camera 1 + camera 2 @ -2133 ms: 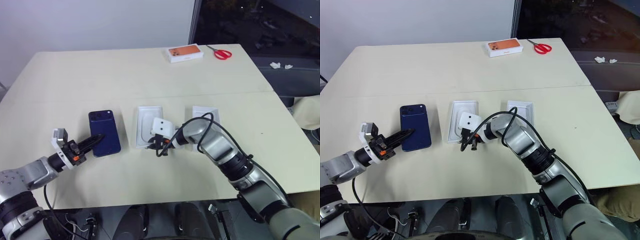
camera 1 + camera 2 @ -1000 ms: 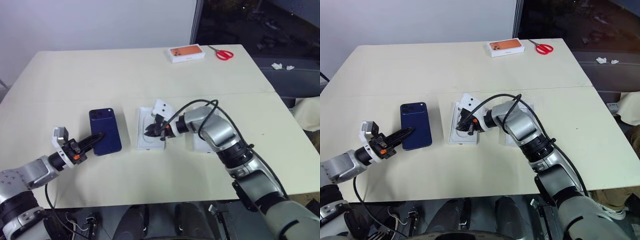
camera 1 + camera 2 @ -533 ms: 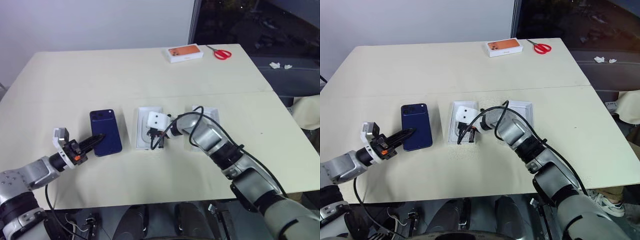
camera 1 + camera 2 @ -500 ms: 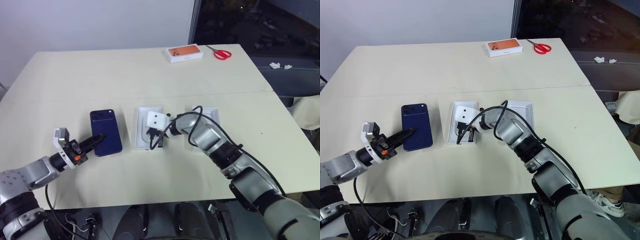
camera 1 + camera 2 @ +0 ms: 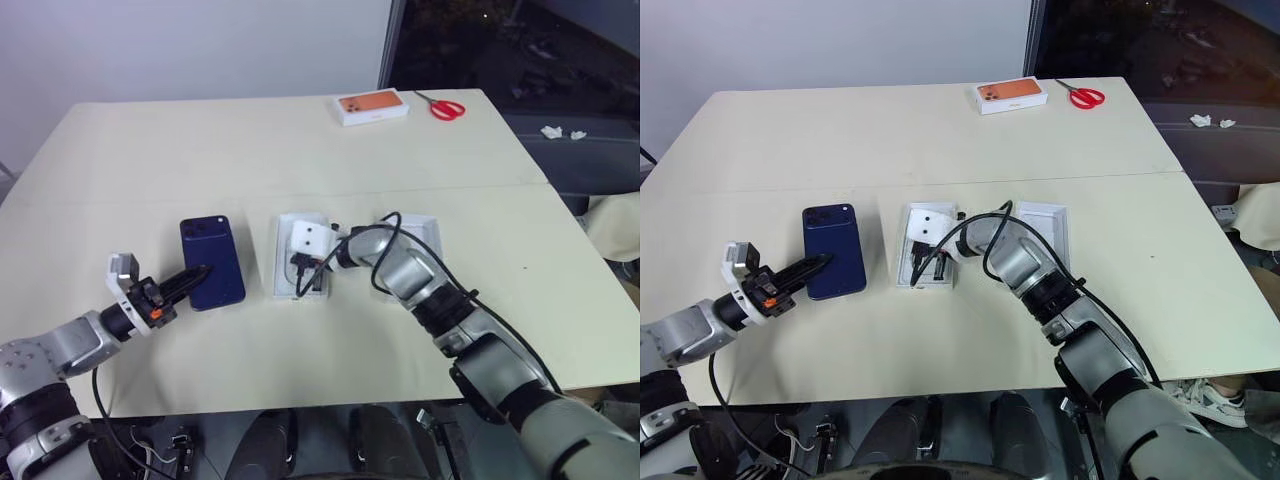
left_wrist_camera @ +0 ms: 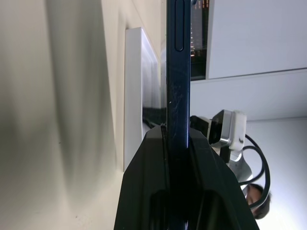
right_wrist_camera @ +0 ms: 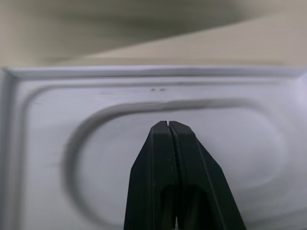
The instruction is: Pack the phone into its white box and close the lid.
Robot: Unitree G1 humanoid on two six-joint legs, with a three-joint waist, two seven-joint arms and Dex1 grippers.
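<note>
Right gripper (image 7: 169, 125) has moved level over white moulded insert (image 7: 43, 143); jaws pressed together, empty, tips above oval recess. Left gripper (image 5: 195, 274) unmoved, jaws clamped on phone (image 5: 212, 262) edge, beside insert. Packing not yet begun.

The cream desk (image 5: 200, 150) lies bare across its far half, save the white box with the orange top (image 5: 371, 107) and red-handled scissors (image 5: 440, 105) at the far edge. Nearer, three things sit in a close row: the slim dark navy-blue phone (image 5: 212, 260), a white moulded insert with an oval recess (image 5: 284, 262) and a shallow white tray (image 5: 425, 232). The right tool (image 5: 300, 280) and its arm block the insert and part of the tray. The near strip is bare.
</note>
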